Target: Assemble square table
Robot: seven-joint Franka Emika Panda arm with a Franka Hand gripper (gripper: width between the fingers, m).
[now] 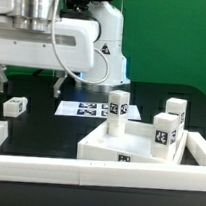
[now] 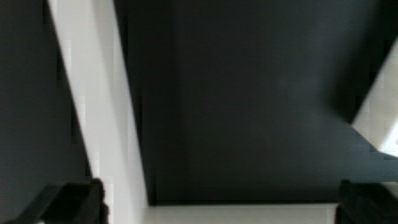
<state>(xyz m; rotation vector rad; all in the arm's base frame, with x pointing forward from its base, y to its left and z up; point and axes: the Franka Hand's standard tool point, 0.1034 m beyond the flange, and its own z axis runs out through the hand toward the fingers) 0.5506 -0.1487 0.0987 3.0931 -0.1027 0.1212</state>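
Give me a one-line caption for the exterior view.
Three legs upright on the tabletop, fourth leg lying apart, gripper hovering open.

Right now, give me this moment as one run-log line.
gripper: open, empty | square table panel: three legs upright on it | fourth leg: lying apart on black surface

A black tabletop point(image 1: 33, 136) fills the scene, and it serves as the landmark. Along its near edge runs a long low white wall point(image 1: 46, 169), turning up both sides of the tabletop. Toward the far side of the tabletop lies the marker board point(image 1: 82, 109), flat, printed with black tags. Behind the tabletop's far edge stands a green backdrop point(image 1: 171, 36). In the wrist view, a white strip point(image 2: 98, 100) crosses the dark surface point(image 2: 231, 100).
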